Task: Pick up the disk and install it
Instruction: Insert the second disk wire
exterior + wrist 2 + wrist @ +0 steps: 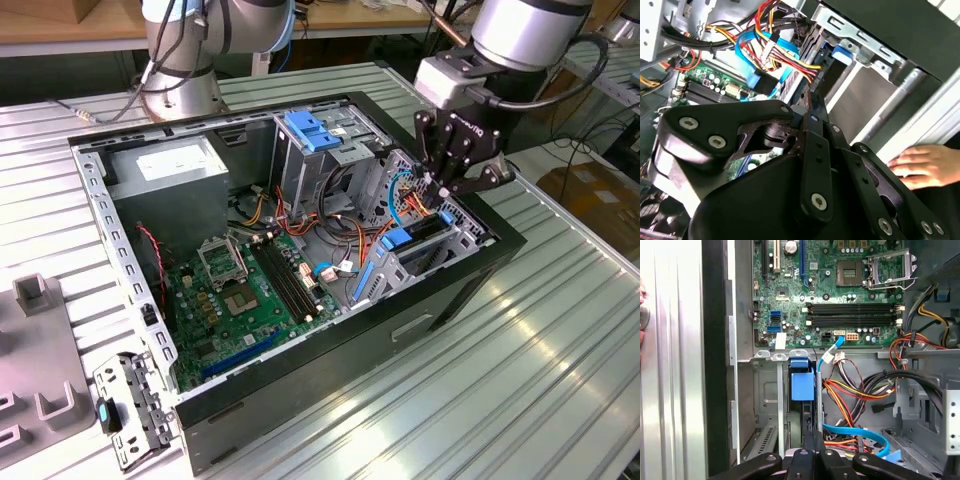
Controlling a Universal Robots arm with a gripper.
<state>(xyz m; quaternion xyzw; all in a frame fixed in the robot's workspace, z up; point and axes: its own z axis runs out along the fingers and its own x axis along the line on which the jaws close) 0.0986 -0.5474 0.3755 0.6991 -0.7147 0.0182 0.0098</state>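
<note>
Blue-railed disk (425, 240) sits edgewise, nearly seated, in the drive bay at the computer case's (330, 400) front; end effector (447, 183), clenched, is above its upper edge, so installation looks almost done

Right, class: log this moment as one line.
hand: shut, over metal drive bay | dark hard drive with blue side rails: in bay, under hand | open black computer case: lying on its side
</note>
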